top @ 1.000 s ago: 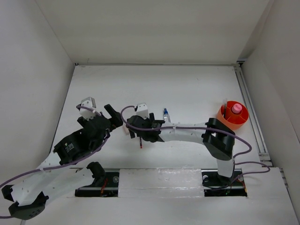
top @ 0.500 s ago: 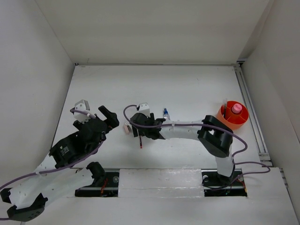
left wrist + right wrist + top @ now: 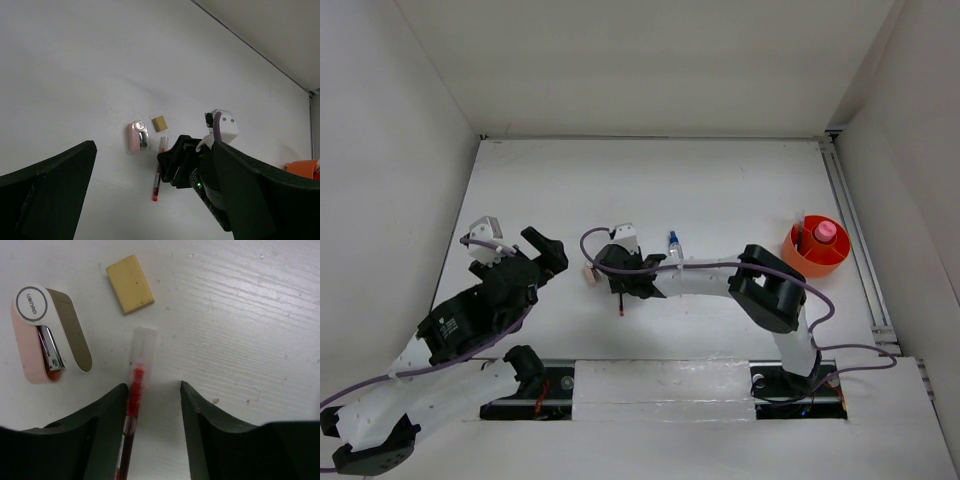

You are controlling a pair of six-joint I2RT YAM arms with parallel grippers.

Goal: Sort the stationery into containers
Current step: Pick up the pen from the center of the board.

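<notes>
Left pincer [image 3: 152, 145] has backed off to the left, fingers apart, empty. Right pincer [image 3: 152, 390] has dropped over the red pen [image 3: 134, 405], fingers apart either side, pen close to one finger, not clamped; grasp likely next. Pen flat on worktop [image 3: 240, 315], long axis near-to-far, clear end pointing away at tan eraser [image 3: 129, 283]. Orange cup [image 3: 802, 262] well apart, right.

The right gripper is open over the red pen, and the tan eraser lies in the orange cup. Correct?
No. The tan eraser lies on the table beside the pink-white stapler, not in the orange cup; the right wrist view shows it. The right gripper is open over the red pen.
</notes>
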